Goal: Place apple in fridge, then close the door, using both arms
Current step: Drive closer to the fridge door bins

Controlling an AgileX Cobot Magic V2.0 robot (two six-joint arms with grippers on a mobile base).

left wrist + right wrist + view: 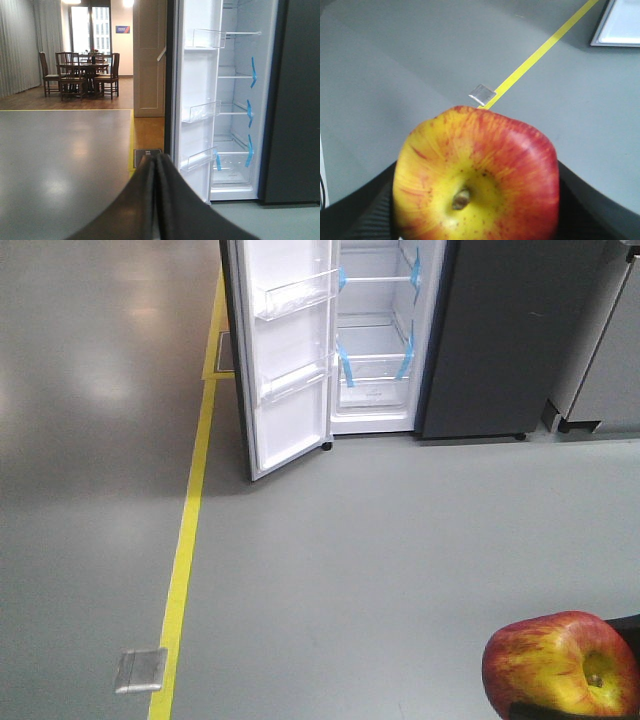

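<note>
Currently:
- apple (480,175): red and yellow, stem dimple toward the right wrist camera, pinched between the right fingers (365,220); held above the floor (350,570), well apart from the fridge (375,405).
- left fingers (135,210): pressed together, holding nothing, pointing toward the fridge.
- fridge: white inside, glass shelves, blue tape strips (405,360).
- door (290,410): swung wide open, clear bins (295,292) on its inner face.
- floor: grey, with a yellow line (185,540) and a metal plate (140,670) just beside it.

It looked like a robot test hall dressed as a home: a smooth grey floor (350,570) marked by a yellow line (185,540) (with a metal floor box (140,670) at seven o'clock), an open fridge (375,340) at twelve, and a dining set (82,72) on wood flooring (75,100) at ten.
</note>
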